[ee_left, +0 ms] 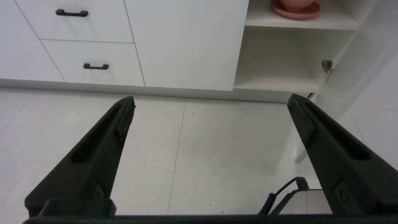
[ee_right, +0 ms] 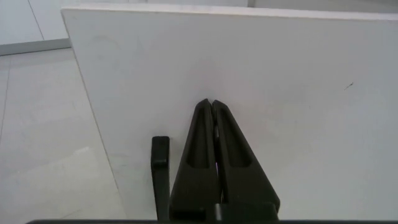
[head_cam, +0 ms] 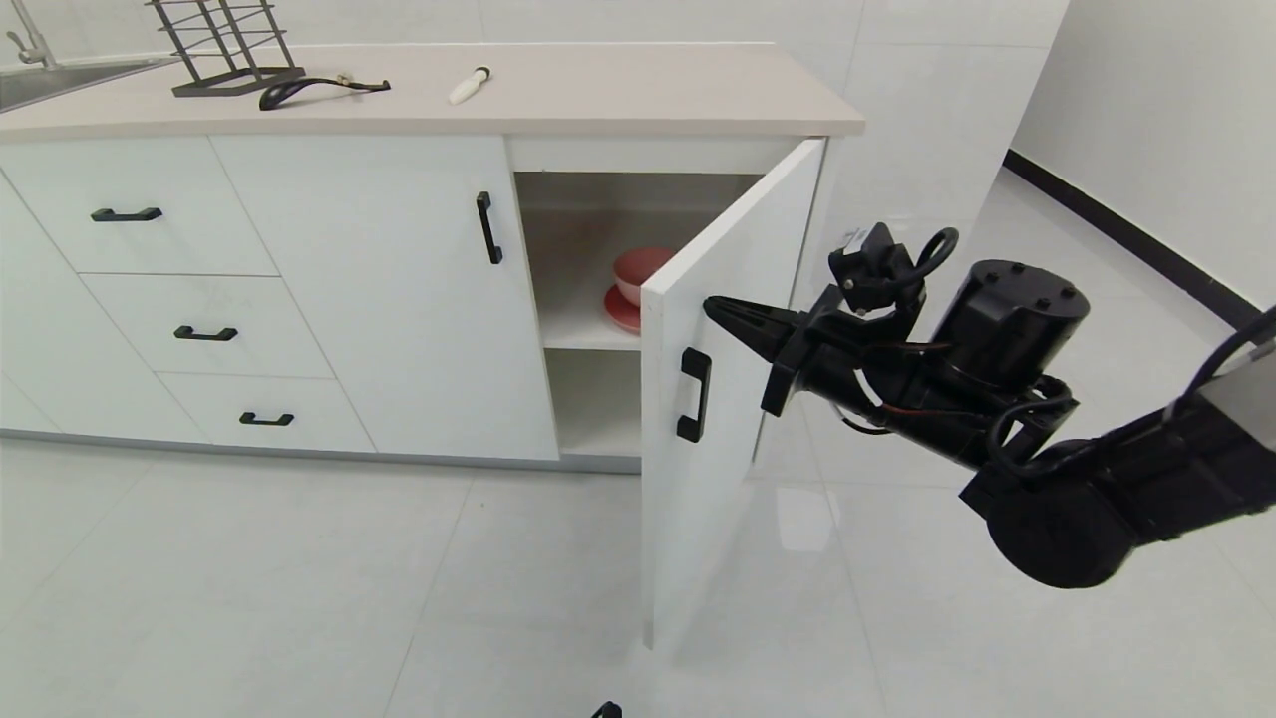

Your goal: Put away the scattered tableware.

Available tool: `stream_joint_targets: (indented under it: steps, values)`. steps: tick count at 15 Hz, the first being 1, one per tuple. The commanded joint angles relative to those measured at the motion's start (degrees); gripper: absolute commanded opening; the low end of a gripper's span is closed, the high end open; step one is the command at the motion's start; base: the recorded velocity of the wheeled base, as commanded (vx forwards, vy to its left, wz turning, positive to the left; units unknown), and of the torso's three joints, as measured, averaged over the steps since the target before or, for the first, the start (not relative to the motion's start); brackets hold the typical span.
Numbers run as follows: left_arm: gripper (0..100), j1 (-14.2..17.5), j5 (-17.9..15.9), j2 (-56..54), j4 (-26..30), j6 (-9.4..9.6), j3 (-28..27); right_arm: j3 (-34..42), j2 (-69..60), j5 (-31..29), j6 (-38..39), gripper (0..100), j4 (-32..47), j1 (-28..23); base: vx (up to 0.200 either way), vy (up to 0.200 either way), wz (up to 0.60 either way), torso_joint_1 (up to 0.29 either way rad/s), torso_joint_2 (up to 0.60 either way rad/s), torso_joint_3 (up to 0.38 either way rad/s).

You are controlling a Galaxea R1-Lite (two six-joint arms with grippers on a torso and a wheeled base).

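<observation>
Right pincer (head_cam: 714,307), closed, by one open door (head_cam: 698,529); one bowl (head_cam: 638,271), one plate (head_cam: 620,313) shelved.

Bright, even light from above filled the white room, so the counter (head_cam: 618,90) and the floor (head_cam: 299,578) carried only faint, soft shadows, while the inside of the open cupboard (head_cam: 588,229) sat dimmer beneath its top and shelf. A pale patch of glare lay on the glossy floor tiles just beside the open door (head_cam: 733,299), whose face was evenly lit in the right wrist view. The head view bent straight lines toward its edges, and the 3 drawers (head_cam: 199,319) on the left slanted.
</observation>
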Motion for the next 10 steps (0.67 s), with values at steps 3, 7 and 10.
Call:
stream_joint_targets:
  steps: [3,7,10]
  values:
    - [100,0.0,-0.1,0.0,0.0,-0.01,0.0,-5.5,5.8,0.0,0.1,0,-0.6,2.0,0.000,0.000,0.00,0.000,0.00,0.000]
    - [100,0.0,0.0,0.0,0.0,-0.28,0.0,-12.1,9.2,-0.1,0.5,0,-1.4,2.9,0.000,0.000,0.00,0.000,0.00,0.000]
    - [100,0.0,0.0,0.0,0.0,-0.19,0.0,-17.0,13.0,-0.1,0.7,0,-1.6,3.3,0.000,0.000,0.00,0.000,0.00,0.000]
